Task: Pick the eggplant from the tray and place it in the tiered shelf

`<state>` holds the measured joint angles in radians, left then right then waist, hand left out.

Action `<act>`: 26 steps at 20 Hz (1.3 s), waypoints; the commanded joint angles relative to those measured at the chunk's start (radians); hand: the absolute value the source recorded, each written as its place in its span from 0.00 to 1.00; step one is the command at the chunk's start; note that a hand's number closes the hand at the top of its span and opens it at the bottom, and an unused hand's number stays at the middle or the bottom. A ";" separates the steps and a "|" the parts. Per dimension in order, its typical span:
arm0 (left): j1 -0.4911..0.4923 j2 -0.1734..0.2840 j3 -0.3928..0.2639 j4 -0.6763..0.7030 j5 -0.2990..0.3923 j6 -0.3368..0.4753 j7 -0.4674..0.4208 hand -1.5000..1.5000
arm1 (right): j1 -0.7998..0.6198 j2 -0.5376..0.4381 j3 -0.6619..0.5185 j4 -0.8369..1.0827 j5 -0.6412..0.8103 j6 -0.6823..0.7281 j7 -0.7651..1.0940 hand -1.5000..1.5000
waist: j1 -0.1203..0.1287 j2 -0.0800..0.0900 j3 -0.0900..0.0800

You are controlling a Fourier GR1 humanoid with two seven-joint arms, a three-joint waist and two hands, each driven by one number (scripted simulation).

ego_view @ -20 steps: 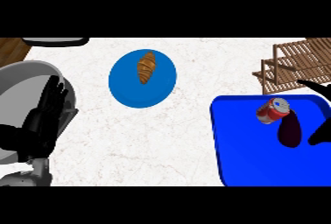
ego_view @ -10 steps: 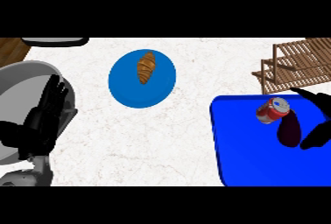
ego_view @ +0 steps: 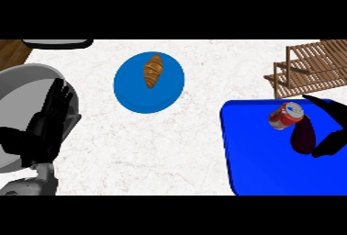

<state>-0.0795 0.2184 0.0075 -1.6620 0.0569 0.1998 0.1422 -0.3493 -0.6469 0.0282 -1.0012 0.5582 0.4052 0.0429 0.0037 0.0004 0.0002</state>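
The dark purple eggplant (ego_view: pixel 302 136) lies on the blue tray (ego_view: pixel 264 156) at the right, just below a red soda can (ego_view: pixel 285 115). My right hand (ego_view: pixel 333 114) comes in from the right edge and is open. Its fingers reach above the eggplant and its thumb (ego_view: pixel 328 145) sits below it, so they bracket the eggplant's right side. Whether they touch it I cannot tell. The wooden tiered shelf (ego_view: pixel 310 69) stands beyond the tray at the upper right. At the far left my left hand (ego_view: pixel 46 124) rests open, fingers up.
A blue plate (ego_view: pixel 133 94) with a croissant (ego_view: pixel 153 69) sits at the centre back. Under my left hand lies a large grey round dish (ego_view: pixel 24 85). A dark rimmed object (ego_view: pixel 58 43) shows at the top left.
My right hand has moved left from the edge over the tray, and its fingers and thumb have come in around the eggplant. The left hand has barely moved.
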 commanded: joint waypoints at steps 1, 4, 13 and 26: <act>0.066 -0.032 -0.018 -0.069 -0.031 0.004 0.000 0.50 | -0.010 0.056 -0.008 0.046 0.057 -0.054 -0.039 0.00 | 0.003 0.000 0.000; 0.050 0.019 0.048 -0.116 0.012 -0.045 0.055 0.50 | -0.037 0.045 -0.031 0.086 0.071 -0.040 -0.073 0.00 | 0.003 0.000 0.000; -0.034 -0.027 0.042 -0.014 -0.024 -0.036 0.039 0.50 | -0.080 0.083 -0.005 0.295 0.166 -0.056 -0.171 1.00 | 0.006 0.003 0.000; 0.034 -0.062 0.018 -0.069 -0.083 -0.008 0.038 0.50 | 0.035 0.031 0.003 0.121 0.251 -0.244 -0.356 1.00 | -0.008 -0.003 0.000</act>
<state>-0.0652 0.1715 0.0360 -1.7130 0.0023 0.1704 0.1771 -0.3875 -0.5936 0.0243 -0.8146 0.7929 0.2057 -0.2449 -0.0002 -0.0085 -0.0125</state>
